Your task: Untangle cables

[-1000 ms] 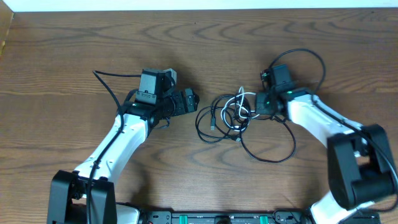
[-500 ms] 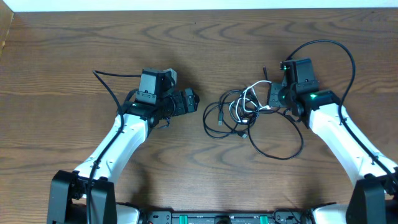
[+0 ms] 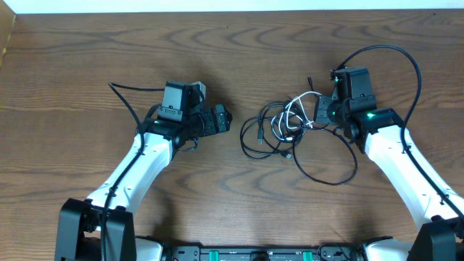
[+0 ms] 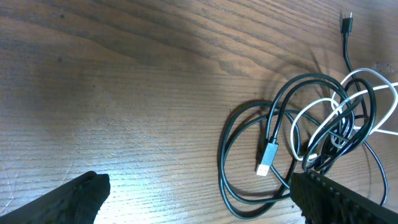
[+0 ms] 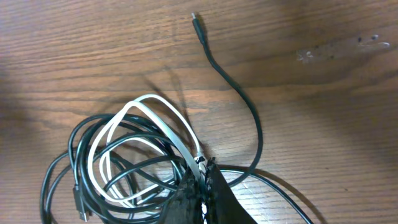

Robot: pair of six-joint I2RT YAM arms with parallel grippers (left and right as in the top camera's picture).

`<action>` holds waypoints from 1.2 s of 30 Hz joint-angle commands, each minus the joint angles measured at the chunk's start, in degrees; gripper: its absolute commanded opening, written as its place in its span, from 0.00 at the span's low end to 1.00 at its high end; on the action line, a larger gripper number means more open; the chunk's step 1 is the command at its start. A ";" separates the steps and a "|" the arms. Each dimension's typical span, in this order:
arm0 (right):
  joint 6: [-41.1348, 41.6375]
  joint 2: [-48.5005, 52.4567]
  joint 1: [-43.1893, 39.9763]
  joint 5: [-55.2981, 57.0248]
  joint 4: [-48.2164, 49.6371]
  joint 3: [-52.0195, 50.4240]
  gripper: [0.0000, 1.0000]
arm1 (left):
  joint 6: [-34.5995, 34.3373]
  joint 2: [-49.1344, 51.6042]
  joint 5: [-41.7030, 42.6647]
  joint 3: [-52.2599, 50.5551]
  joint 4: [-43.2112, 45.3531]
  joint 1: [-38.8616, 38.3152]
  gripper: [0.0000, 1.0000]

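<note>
The cables (image 3: 279,129) lie in a tangled heap on the wooden table between my two arms. A white cable (image 5: 155,119) loops through two black ones (image 5: 74,155). My right gripper (image 5: 203,179) is shut, pinching the white cable at the heap's right edge (image 3: 319,119). One black end with a small plug (image 5: 196,20) trails away across the wood. A wide black loop (image 3: 330,177) spreads toward the front. My left gripper (image 4: 199,208) hangs open just left of the heap, holding nothing. A silver USB plug (image 4: 266,160) lies inside a black coil ahead of it.
The thick black cord of the right arm (image 3: 409,65) arcs above its wrist. The left arm's own cord (image 3: 127,101) runs behind it. The table's far edge (image 3: 232,10) runs along the top, with bare wood (image 3: 232,203) in front.
My right gripper has risen, still shut on the white cable, and the whole heap has slid right with it. The left arm has not moved.
</note>
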 commanded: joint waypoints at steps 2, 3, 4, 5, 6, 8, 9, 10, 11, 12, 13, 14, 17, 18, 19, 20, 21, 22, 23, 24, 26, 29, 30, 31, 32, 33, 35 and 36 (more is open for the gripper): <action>-0.96 -2.91 -0.28 5.09 -0.50 0.44 0.01 | -0.48 -0.31 -0.57 0.42 -0.26 0.15 0.99; -0.98 -3.61 -0.28 6.60 -0.72 0.44 0.01 | -0.48 -0.31 -0.57 0.42 -0.31 0.15 0.99; -1.16 -4.26 -0.28 7.65 -0.90 0.44 0.01 | -0.48 -0.31 -0.57 0.42 -0.33 0.15 0.99; -1.36 -5.05 -0.28 8.61 -1.05 0.44 0.01 | -0.48 -0.31 -0.57 0.42 -0.35 0.15 0.99; -1.33 -5.88 -0.28 9.27 -1.18 0.44 0.01 | -0.48 -0.31 -0.57 0.42 -0.33 0.15 0.99; -1.36 -7.67 -0.28 9.64 -1.36 0.44 0.01 | -0.48 -0.31 -0.57 0.42 -0.33 0.15 0.99; -1.33 -8.57 -0.28 9.62 -1.36 0.44 0.01 | -0.48 -0.31 -0.57 0.42 -0.33 0.15 0.99; -1.36 -9.38 -0.28 9.62 -1.33 0.44 0.01 | -0.48 -0.31 -0.57 0.42 -0.33 0.15 0.99; -1.33 -10.34 -0.28 9.64 -1.31 0.44 0.01 | -0.48 -0.31 -0.55 0.42 -0.33 0.15 0.99; -1.33 -11.13 -0.28 9.64 -1.31 0.44 0.01 | -0.48 -0.31 -0.57 0.42 -0.33 0.15 0.99; -1.36 -11.98 -0.28 9.64 -1.31 0.44 0.01 | -0.48 -0.31 -0.57 0.42 -0.33 0.15 1.00; -1.33 -12.68 -0.28 9.62 -1.33 0.44 0.01 | -0.48 -0.31 -0.57 0.42 -0.33 0.15 1.00; -1.33 -14.93 -0.28 9.62 -1.36 0.44 0.01 | -0.48 -0.31 -0.57 0.42 -0.33 0.15 1.00; -1.33 -15.50 -0.28 9.62 -1.42 0.44 0.01 | -0.48 -0.31 -0.57 0.42 -0.31 0.15 1.00; -1.33 -16.17 -0.28 9.62 -1.57 0.44 0.01 | -0.48 -0.31 -0.57 0.42 -0.33 0.15 1.00; -1.33 -16.81 -0.28 9.64 -1.81 0.44 0.01 | -0.48 -0.31 -0.57 0.42 -0.33 0.15 1.00; -1.33 -17.31 -0.28 9.64 -2.05 0.44 0.01 | -0.48 -0.31 -0.57 0.42 -0.33 0.15 1.00; -1.33 -17.84 -0.28 9.97 -2.40 0.44 0.01 | -0.48 -0.31 -0.57 0.42 -0.33 0.15 1.00; -1.33 -18.23 -0.28 10.54 -2.73 0.44 0.01 | -0.48 -0.31 -0.57 0.42 -0.31 0.15 1.00; -1.33 -18.62 -0.28 11.47 -3.21 0.44 0.01 | -0.48 -0.31 -0.57 0.42 -0.33 0.15 1.00; -1.33 -19.30 -0.28 14.08 -4.63 0.44 0.01 | -0.48 -0.31 -0.57 0.42 -0.31 0.15 1.00; -1.31 -20.06 -0.31 16.65 -7.02 0.44 0.01 | -0.48 -0.31 -0.57 0.42 -0.31 0.15 1.00; -1.31 -20.33 -0.31 16.65 -7.67 0.44 0.01 | -0.48 -0.31 -0.57 0.42 -0.33 0.15 1.00; -1.33 -20.48 -0.28 16.65 -8.22 0.44 0.01 | -0.48 -0.31 -0.57 0.42 -0.33 0.15 1.00; -1.31 -20.57 -0.28 16.65 -8.50 0.44 0.01 | -0.48 -0.31 -0.57 0.42 -0.31 0.15 1.00; -1.31 -20.63 -0.28 16.65 -8.61 0.44 0.01 | -0.48 -0.31 -0.57 0.42 -0.31 0.15 1.00; -1.31 -20.65 -0.28 16.63 -8.61 0.44 0.01 | -0.48 -0.31 -0.57 0.42 -0.31 0.15 1.00; -1.29 -20.65 -0.28 16.59 -8.61 0.44 0.01 | -0.48 -0.31 -0.57 0.42 -0.31 0.15 1.00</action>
